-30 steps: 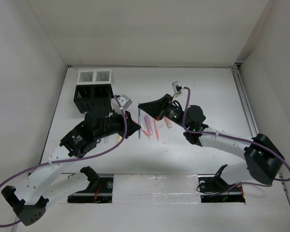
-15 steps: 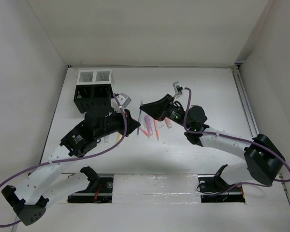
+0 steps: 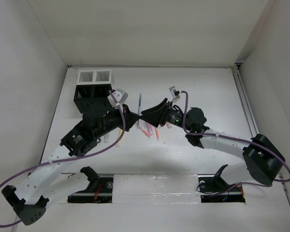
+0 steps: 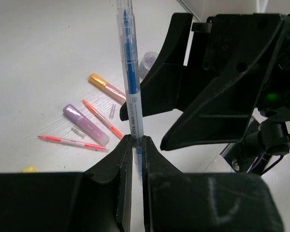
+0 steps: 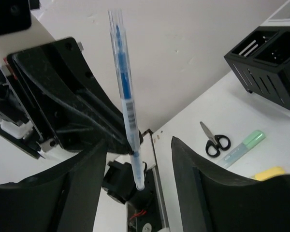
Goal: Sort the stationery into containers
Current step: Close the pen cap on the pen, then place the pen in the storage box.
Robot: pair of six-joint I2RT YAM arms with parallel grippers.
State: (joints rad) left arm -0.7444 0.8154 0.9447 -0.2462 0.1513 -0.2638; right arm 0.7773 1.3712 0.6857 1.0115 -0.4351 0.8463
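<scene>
A thin blue pen (image 4: 130, 87) stands upright above the table, and my left gripper (image 4: 135, 145) is shut on its lower part. My right gripper (image 5: 140, 142) is open, one finger on each side of the same pen (image 5: 125, 106) and neither touching it. In the top view the two grippers meet tip to tip, the left gripper (image 3: 135, 117) and the right gripper (image 3: 147, 116), with the pen (image 3: 139, 102) rising between them. The black organiser (image 3: 93, 98) and the white organiser (image 3: 95, 76) stand at the back left.
Below the grippers lie a purple marker (image 4: 84, 124), an orange marker (image 4: 106, 86), two thin red pens (image 4: 72, 141) and a small round greyish piece (image 4: 147, 60). Black-handled scissors (image 5: 215, 141), a green marker (image 5: 244, 145) and a yellow marker (image 5: 268, 173) lie near the black organiser (image 5: 270, 63).
My right gripper has opened around the blue pen. The left gripper still holds the pen.
</scene>
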